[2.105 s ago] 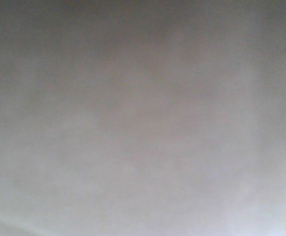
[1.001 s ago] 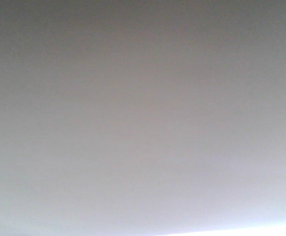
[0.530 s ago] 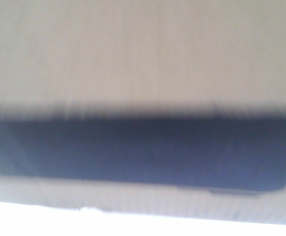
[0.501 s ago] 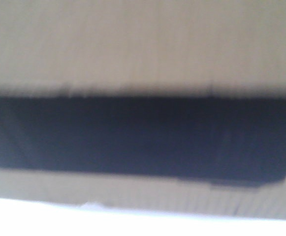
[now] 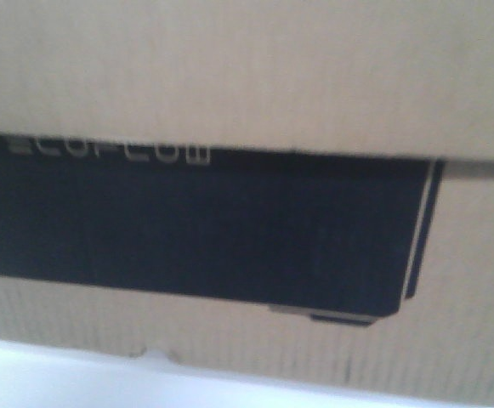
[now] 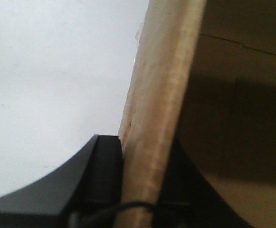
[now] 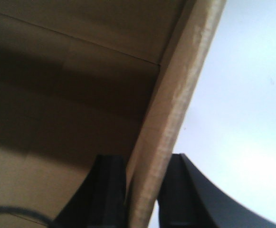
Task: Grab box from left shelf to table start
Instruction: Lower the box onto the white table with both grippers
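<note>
The box [image 5: 255, 76] fills the front view at very close range. It is brown corrugated cardboard with a wide black panel [image 5: 212, 238], a thin white outline and pale "ECOFLOW" lettering [image 5: 110, 151]. My left gripper [image 6: 140, 183] is shut on an upright cardboard wall of the box [image 6: 161, 71], one black finger [image 6: 104, 175] on each side. My right gripper [image 7: 145, 192] is shut on the opposite wall of the box [image 7: 185, 80] in the same way. The table [image 5: 51, 374] shows as a pale strip under the box. The left shelf is out of view.
A plain pale surface lies outside the box wall in the left wrist view [image 6: 47, 85] and in the right wrist view [image 7: 242, 118]. The brown inside of the box [image 7: 57, 95] is in shadow. A thin black cable [image 6: 128, 206] crosses the left gripper.
The front view went from a plain grey blur to the box face. The black panel has risen in the frame and sharpened, and the lettering and right outline now show.
</note>
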{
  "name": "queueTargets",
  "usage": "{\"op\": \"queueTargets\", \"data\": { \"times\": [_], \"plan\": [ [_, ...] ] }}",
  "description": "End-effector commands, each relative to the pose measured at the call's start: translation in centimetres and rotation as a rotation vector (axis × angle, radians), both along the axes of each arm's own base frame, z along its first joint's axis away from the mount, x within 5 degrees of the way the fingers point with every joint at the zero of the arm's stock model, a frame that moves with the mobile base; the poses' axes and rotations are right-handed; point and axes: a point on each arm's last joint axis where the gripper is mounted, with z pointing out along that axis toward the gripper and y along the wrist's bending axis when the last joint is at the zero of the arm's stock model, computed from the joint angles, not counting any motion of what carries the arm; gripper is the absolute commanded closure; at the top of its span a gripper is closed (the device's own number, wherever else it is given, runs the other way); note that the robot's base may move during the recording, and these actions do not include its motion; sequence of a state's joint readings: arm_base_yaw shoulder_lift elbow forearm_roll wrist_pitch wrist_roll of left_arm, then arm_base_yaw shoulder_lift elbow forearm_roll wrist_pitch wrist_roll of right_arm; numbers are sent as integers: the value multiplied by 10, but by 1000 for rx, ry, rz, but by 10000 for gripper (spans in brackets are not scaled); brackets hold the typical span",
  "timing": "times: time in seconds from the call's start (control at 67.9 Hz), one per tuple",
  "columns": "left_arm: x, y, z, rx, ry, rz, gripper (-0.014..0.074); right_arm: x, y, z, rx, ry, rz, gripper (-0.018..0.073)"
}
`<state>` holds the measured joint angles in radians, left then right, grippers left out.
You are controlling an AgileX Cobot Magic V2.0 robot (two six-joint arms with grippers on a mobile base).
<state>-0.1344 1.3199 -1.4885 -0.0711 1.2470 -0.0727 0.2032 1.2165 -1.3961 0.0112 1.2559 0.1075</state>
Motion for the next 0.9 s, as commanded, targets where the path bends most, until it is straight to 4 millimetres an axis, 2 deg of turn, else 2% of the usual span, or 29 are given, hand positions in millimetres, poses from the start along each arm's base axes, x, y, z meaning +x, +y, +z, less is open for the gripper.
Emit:
{"op": "queueTargets", "data": {
  "times": [0.0, 0.221, 0.412, 0.545, 0.751, 0.81, 0.883],
  "plan": [
    [6, -13, 13, -61, -82, -113, 688, 23, -3, 8, -65, -150, 0, 502],
    [28, -28, -7, -79, -14, -146, 688, 67, 6, -15, -100, -181, 60, 502],
    [40, -38, -15, -83, -26, -160, 688, 92, 11, -40, -111, -134, 70, 502],
    [41, -38, -16, -82, -30, -158, 688, 95, 11, -43, -113, -123, 70, 502],
    [41, -39, -19, -76, -7, -172, 680, 89, 10, -37, -113, -122, 69, 480],
    [40, -40, -19, -84, 1, -189, 633, 86, 10, -35, -112, -129, 68, 419],
    [40, -41, -19, -92, 7, -192, 509, 81, 9, -29, -109, -145, 67, 289]
  ]
}}
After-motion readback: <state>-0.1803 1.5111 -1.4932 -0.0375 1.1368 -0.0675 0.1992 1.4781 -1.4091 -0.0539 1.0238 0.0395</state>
